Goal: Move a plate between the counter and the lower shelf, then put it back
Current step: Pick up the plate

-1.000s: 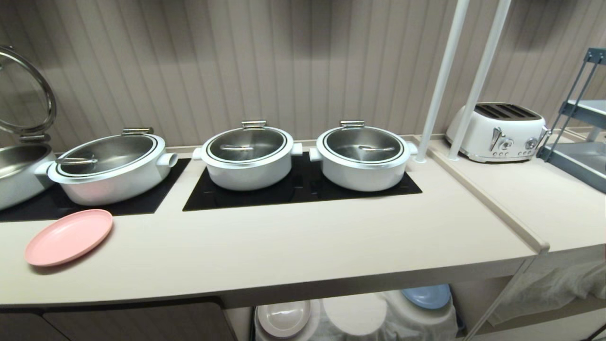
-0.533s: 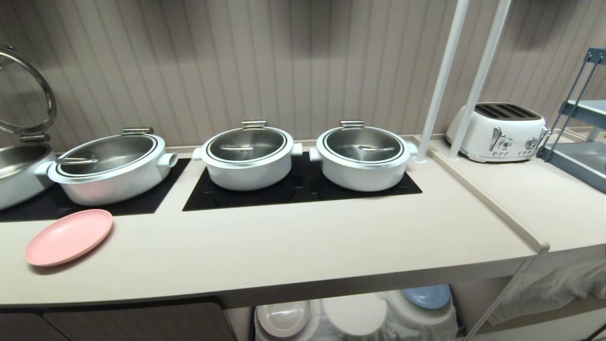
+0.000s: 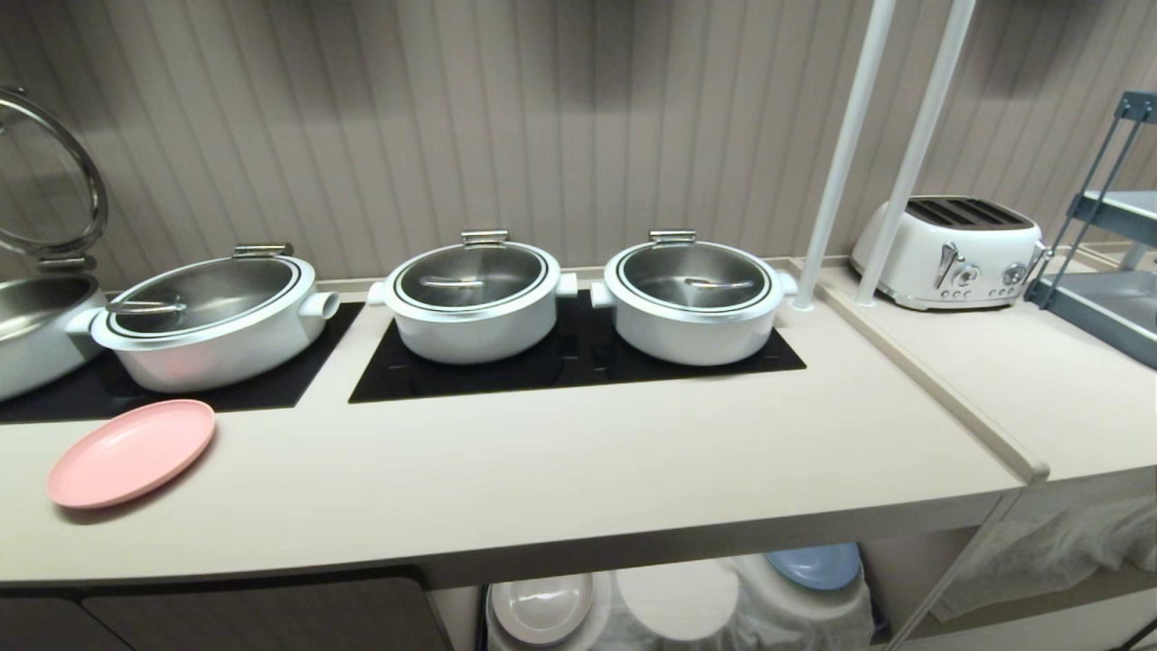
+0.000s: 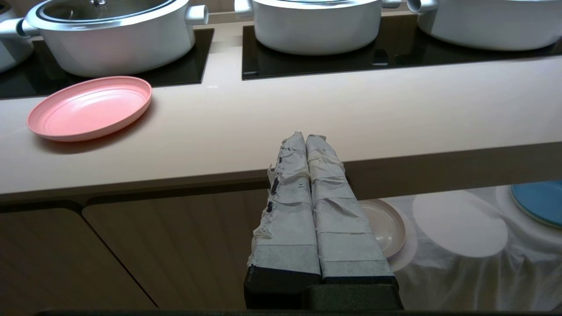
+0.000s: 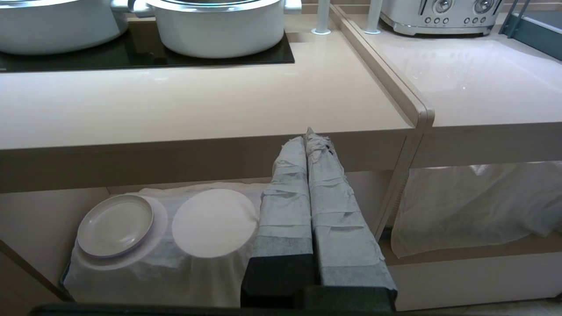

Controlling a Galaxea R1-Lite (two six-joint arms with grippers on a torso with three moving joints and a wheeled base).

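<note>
The pink plate [image 3: 132, 452] [image 4: 90, 107] lies flat at the left of the counter [image 3: 578, 470] [image 4: 351, 109] [image 5: 197, 105], just in front of a white pot. Below the counter's front edge is the lower shelf [image 3: 678, 601] [image 5: 210, 221], its white cloth shaped into round mounds. My left gripper [image 4: 306, 137] is shut with nothing in it, held in front of the counter's edge and well right of the plate. My right gripper [image 5: 306, 136] is shut and empty too, in front of the shelf's right part. Neither arm shows in the head view.
Three lidded white pots [image 3: 475, 298] stand on black hob panels [image 3: 578, 357]. A cream plate [image 3: 542, 608] [image 5: 115, 225] and a blue plate [image 3: 816, 565] [image 4: 539, 206] rest on the shelf's outer mounds. A white toaster [image 3: 949, 251], two white poles [image 3: 845, 154] and a grey rack [image 3: 1107, 271] are at right.
</note>
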